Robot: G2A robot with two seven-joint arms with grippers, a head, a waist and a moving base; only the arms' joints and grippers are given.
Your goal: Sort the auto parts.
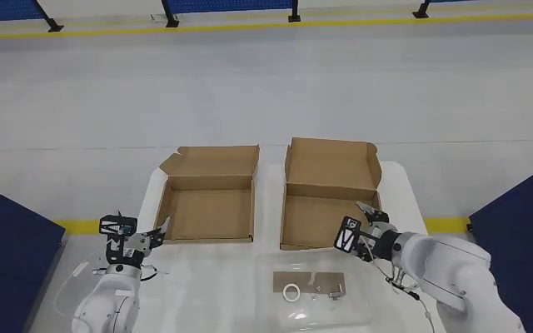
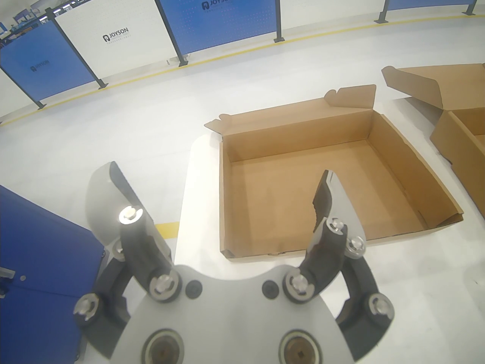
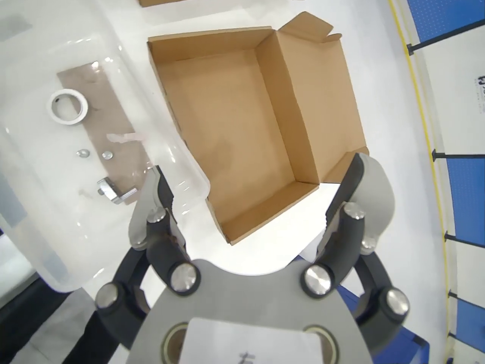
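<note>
Parts lie in a clear bin [image 3: 34,13] at the table's [image 1: 266,250] near edge. We see a white ring [image 1: 291,291] lying flat, hole upward, toward the left end of a brown card strip [image 1: 283,276] whose long axis runs side to side. Two small washers [image 3: 81,153] come next, then a metal bracket [image 3: 115,191] that seems to lie crosswise to the strip. Behind stand the open left box [image 1: 208,212] and right box [image 1: 321,221]. The left gripper [image 2: 219,170] is spread wide by the left box's near corner. The right gripper [image 3: 255,166] is likewise spread, over the right box's near right corner.
</note>
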